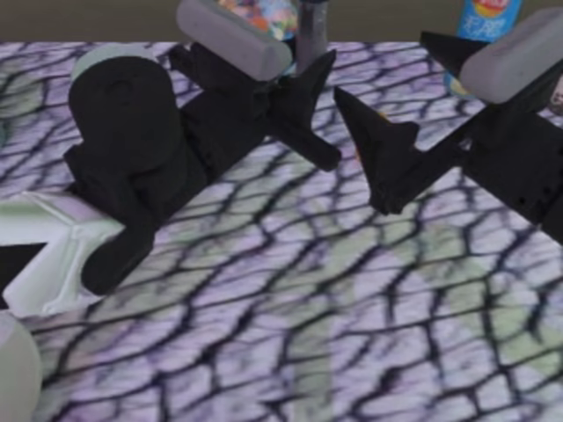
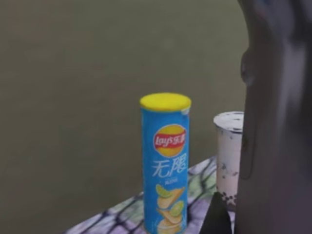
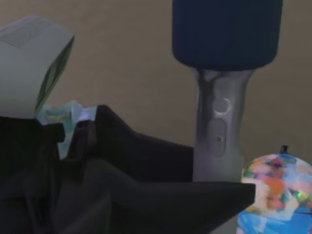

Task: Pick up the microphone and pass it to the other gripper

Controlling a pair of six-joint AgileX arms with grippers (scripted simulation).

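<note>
Right wrist view shows you the microphone (image 3: 220, 97), navy head over grey metallic handle, upright and pinched by the left gripper (image 3: 214, 187), while your spread right gripper (image 1: 387, 123) waits just beside it.

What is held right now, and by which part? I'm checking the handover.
The microphone, upright, held by the left gripper low on its grey handle. The right gripper is open beside it, holding nothing.
</note>
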